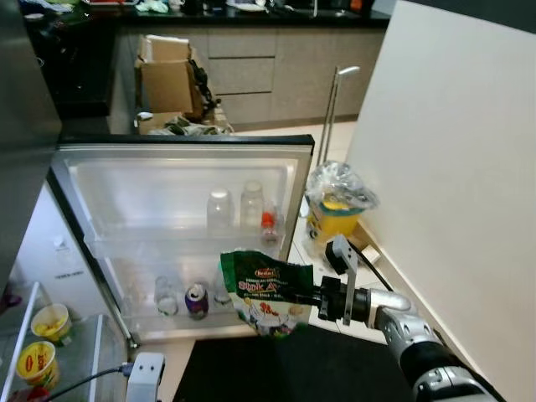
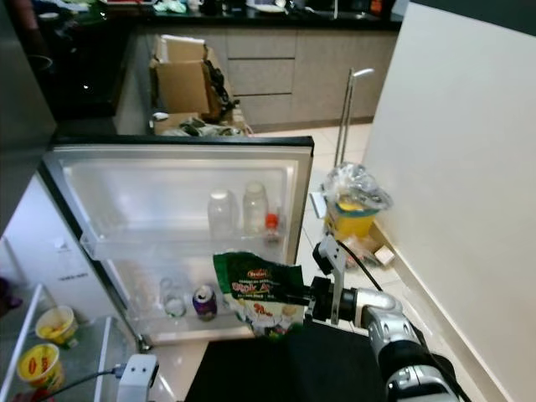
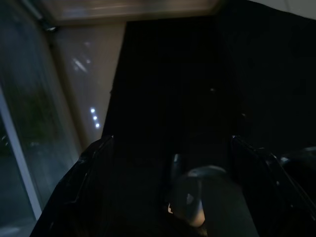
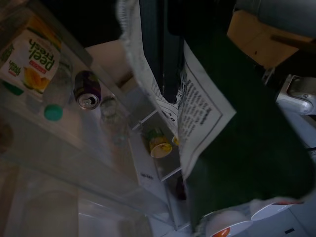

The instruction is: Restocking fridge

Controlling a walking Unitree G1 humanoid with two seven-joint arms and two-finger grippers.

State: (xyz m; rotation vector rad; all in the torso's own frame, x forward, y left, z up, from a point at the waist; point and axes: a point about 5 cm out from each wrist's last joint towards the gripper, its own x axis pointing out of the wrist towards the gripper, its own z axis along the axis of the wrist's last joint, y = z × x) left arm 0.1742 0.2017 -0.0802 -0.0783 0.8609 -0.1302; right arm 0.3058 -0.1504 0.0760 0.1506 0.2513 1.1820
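Note:
My right gripper (image 1: 306, 295) is shut on the edge of a green snack pouch (image 1: 266, 293), held upright in front of the open fridge door (image 1: 180, 180). In the right wrist view a black finger (image 4: 160, 49) presses the pouch's white printed back (image 4: 202, 106). The door's upper shelf holds two clear bottles (image 1: 219, 209) and a small red-capped bottle (image 1: 268, 226). Its lower shelf holds a purple can (image 1: 197, 300) and a glass jar (image 1: 166, 295). My left gripper (image 3: 173, 168) hangs idle in the dark, its fingers (image 3: 89, 173) spread apart.
Two yellow cups (image 1: 48, 322) sit on a fridge shelf at the lower left. A yellow bin with a plastic bag (image 1: 337, 209) stands right of the door by a white wall (image 1: 452, 167). A black mat (image 1: 285, 368) lies below. Cardboard boxes (image 1: 167, 75) stand behind.

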